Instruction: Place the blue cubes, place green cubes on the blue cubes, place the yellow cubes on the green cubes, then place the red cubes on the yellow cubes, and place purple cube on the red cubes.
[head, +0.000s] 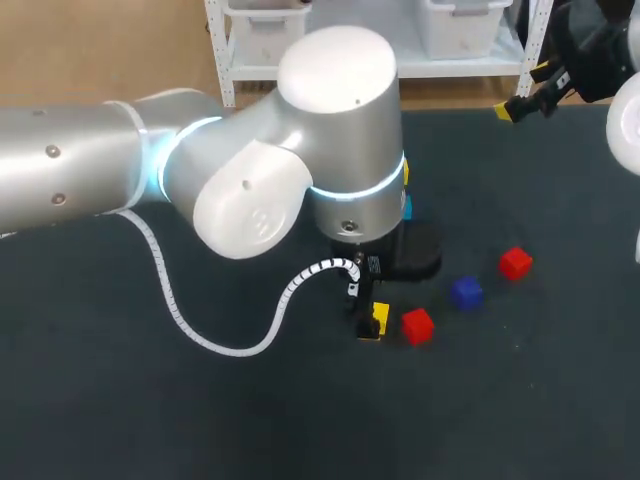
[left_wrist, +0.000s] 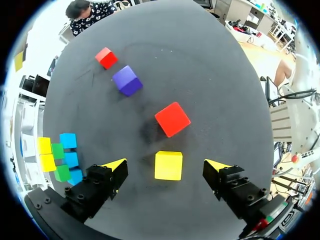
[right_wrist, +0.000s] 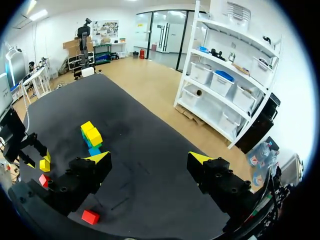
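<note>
While the left gripper (left_wrist: 166, 166) hangs low over the middle of the table (head: 200, 420), its jaws stand wide open on either side of a loose yellow cube (left_wrist: 169, 159), and neither finger touches the cube. There is bare dark surface on both flanks of that cube, between it and each yellow tip.

The stack (left_wrist: 59, 157) of blue, green and yellow cubes stands just beside the left finger in the left wrist view. In the head view the left arm (head: 250, 170) covers nearly all of it, and only slivers of yellow and blue show at the wrist's right side. That is the tightest side.

Ahead of the gripper a red cube (left_wrist: 172, 119) lies near the yellow one but apart from it. Farther out sit the purple cube (left_wrist: 127, 80) and then a second red cube (left_wrist: 106, 58), each standing alone with open surface around it. In the head view these three run in a loose line rightward from the gripper, and the near part of the table and its left side are wide and open.

The right gripper (right_wrist: 150, 161) is held high over the far right corner of the table, well away from the cubes. Its jaws are parted and hold nothing, and a long stretch of open table lies between it and the stack.
</note>
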